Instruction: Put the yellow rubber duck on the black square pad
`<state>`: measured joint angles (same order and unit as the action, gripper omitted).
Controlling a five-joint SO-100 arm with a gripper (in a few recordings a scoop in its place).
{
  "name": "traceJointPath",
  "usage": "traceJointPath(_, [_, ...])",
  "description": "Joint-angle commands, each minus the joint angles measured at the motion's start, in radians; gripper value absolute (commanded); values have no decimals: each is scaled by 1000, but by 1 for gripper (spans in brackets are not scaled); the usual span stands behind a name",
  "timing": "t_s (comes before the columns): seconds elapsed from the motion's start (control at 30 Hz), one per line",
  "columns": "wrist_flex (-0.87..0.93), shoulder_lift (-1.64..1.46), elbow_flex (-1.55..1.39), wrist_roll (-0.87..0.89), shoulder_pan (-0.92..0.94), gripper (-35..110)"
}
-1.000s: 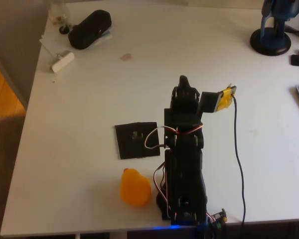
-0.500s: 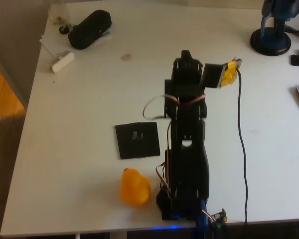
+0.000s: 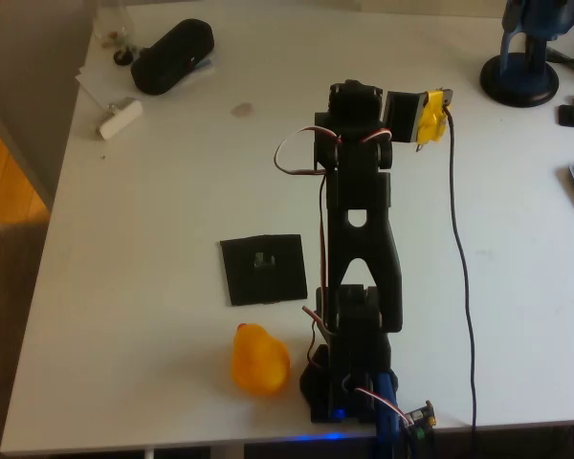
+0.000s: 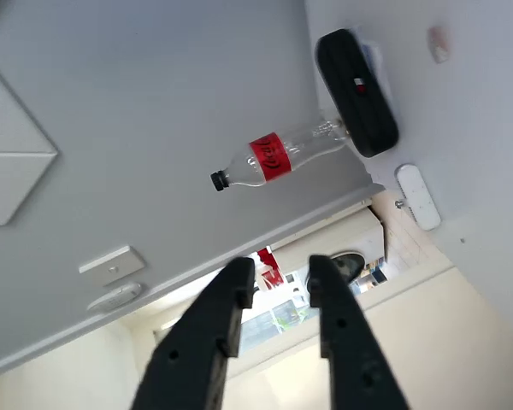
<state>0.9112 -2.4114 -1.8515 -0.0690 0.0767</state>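
Note:
The yellow rubber duck [image 3: 259, 360] sits near the table's front edge in the overhead view, just left of the arm's base. The black square pad [image 3: 263, 269] lies flat a little beyond the duck, with nothing on it. My black arm stretches away from the base, and the gripper [image 3: 352, 96] is raised far past the pad, to its upper right. In the wrist view the gripper [image 4: 281, 269] points across the table's far edge towards the wall. Its fingers [image 4: 236, 286] stand a small gap apart, with nothing between them.
A bulky black case [image 3: 172, 55] lies at the far left corner, also in the wrist view [image 4: 356, 92], beside a clear bottle [image 4: 274, 158] and a small white piece [image 3: 120, 118]. A blue stand [image 3: 523, 57] is at the far right. A cable [image 3: 459, 249] runs right of the arm.
The arm has unfolded and reached farther from its base, carrying the gripper toward the table's far side. Duck and pad have not moved.

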Motion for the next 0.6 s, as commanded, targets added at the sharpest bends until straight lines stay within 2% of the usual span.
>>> traceJointPath(0.0, [11, -12, 38, -69, -121, 8])
traceJointPath(0.1, [11, -21, 43, -127, -239, 8])
traceJointPath(0.3, [21, -25, 43, -143, -359, 7])
traceJointPath(0.37, [86, -25, 41, -143, -402, 8])
traceJointPath(0.57, [426, -25, 44, -143, -652, 8])
